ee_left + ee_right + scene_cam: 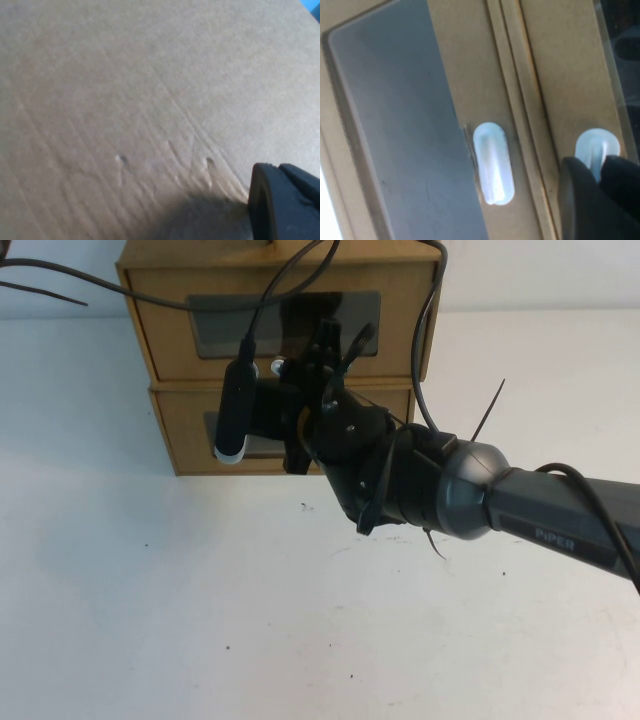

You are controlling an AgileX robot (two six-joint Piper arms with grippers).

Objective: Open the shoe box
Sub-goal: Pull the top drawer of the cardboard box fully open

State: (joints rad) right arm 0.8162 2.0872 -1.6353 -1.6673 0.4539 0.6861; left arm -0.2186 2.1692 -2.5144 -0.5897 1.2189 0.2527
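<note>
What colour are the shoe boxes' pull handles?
Handles translucent white, clearest in right wrist view; right gripper at one, left gripper beside cardboard.

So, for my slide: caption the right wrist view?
Right gripper at the white handle of a shoe box; left gripper near cardboard.

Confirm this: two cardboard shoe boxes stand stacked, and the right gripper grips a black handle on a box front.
Wrong on one count: the handle is white, not black. Two cardboard shoe boxes stand stacked, and the right gripper grips a white handle on a box front, as the right wrist view shows. The left gripper sits close to a cardboard surface.
</note>
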